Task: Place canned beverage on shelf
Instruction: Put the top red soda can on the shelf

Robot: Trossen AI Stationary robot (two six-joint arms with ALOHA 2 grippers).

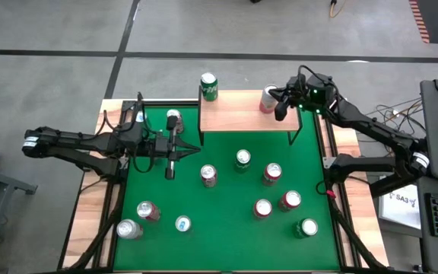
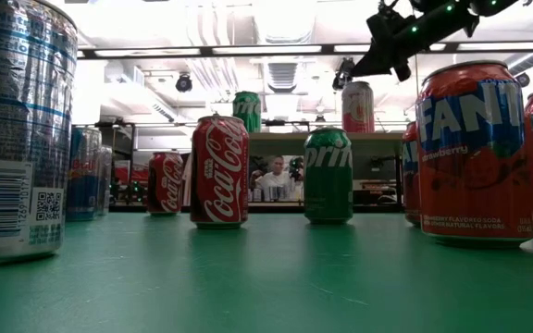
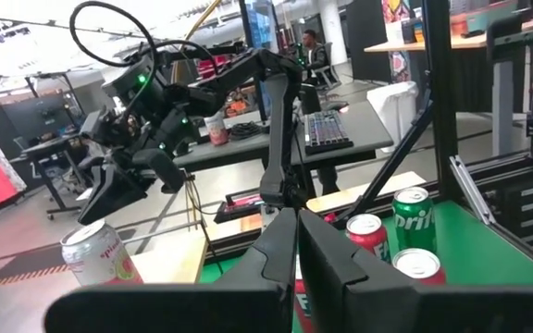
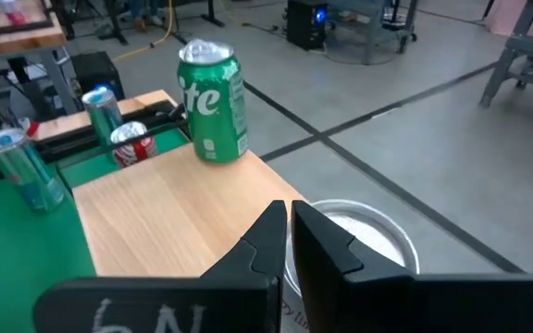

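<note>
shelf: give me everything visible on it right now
The shelf is a small low rack: light wooden rectangular top board on thin black metal legs, standing level at the far edge of the green table. A green Sprite can stands upright on its far left corner, a pink can on its far right part. The right gripper hovers beside the pink can, fingers shut.
</note>
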